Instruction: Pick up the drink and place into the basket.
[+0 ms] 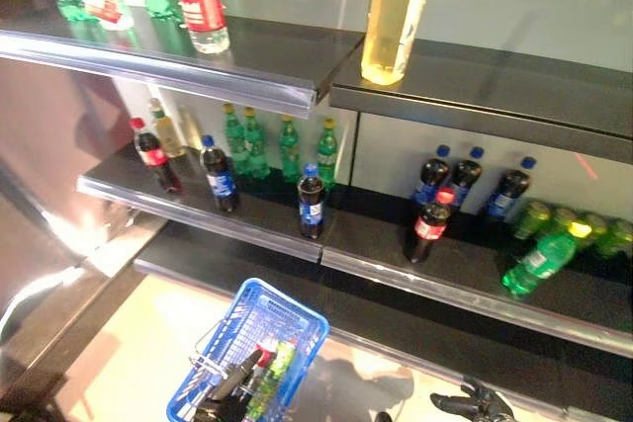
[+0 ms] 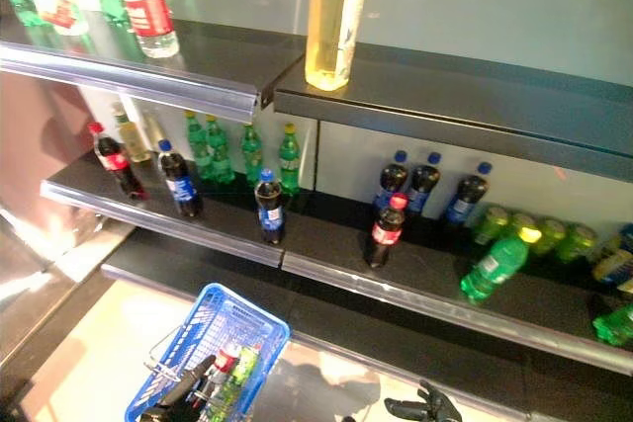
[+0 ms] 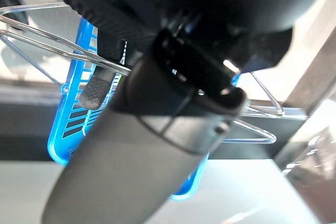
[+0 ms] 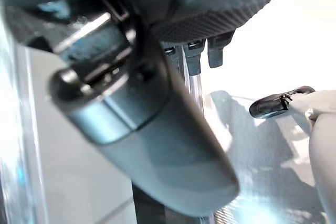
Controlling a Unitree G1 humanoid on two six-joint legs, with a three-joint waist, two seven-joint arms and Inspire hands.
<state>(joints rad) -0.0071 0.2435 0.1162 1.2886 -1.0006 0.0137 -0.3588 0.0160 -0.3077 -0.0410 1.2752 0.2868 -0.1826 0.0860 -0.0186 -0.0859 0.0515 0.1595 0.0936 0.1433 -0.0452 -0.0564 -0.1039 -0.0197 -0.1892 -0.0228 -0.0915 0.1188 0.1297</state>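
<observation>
The left hand is cut off at the lower edge of the eye views; it sits at the wire handles of the blue basket, its fingers curled round them. In the left wrist view the hand's dark bulk hides most of the basket. The right hand shows low beside the basket, empty, fingers spread and relaxed, touching nothing.

Inside the basket lie bottles, partly hidden by the left hand; their count is unclear.

On the middle shelf nearest the front edge stand two blue-labelled cola bottles and two red-labelled cola bottles. Behind stand four green bottles and three more dark colas. One green bottle stands near the front edge. A yellow drink stands on the upper shelf.
</observation>
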